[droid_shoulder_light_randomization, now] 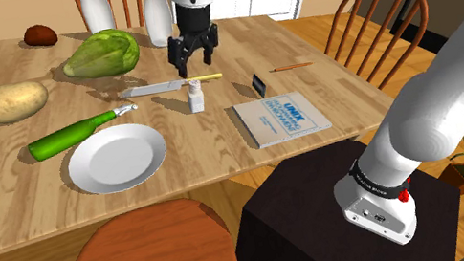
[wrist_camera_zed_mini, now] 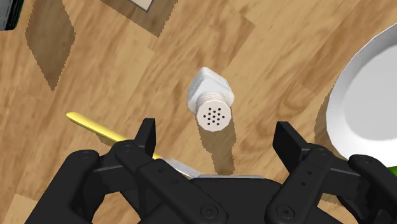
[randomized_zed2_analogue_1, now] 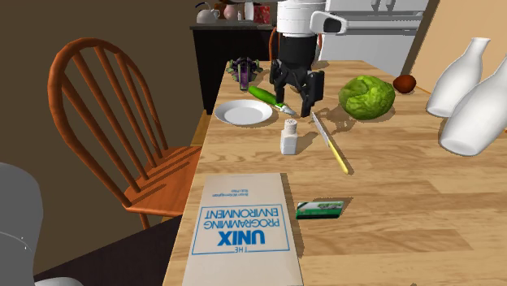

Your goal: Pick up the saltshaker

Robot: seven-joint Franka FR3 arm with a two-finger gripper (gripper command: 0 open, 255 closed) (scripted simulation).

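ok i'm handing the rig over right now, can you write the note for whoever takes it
Gripper: open, empty, hovering above the table.
Saltshaker: white, upright on the table, untouched, between the white plate and the yellow-handled knife. In the wrist view it stands roughly centred ahead of the open fingers.
Done: gripper positioned over the shaker.
Left: descend around it, close, lift.
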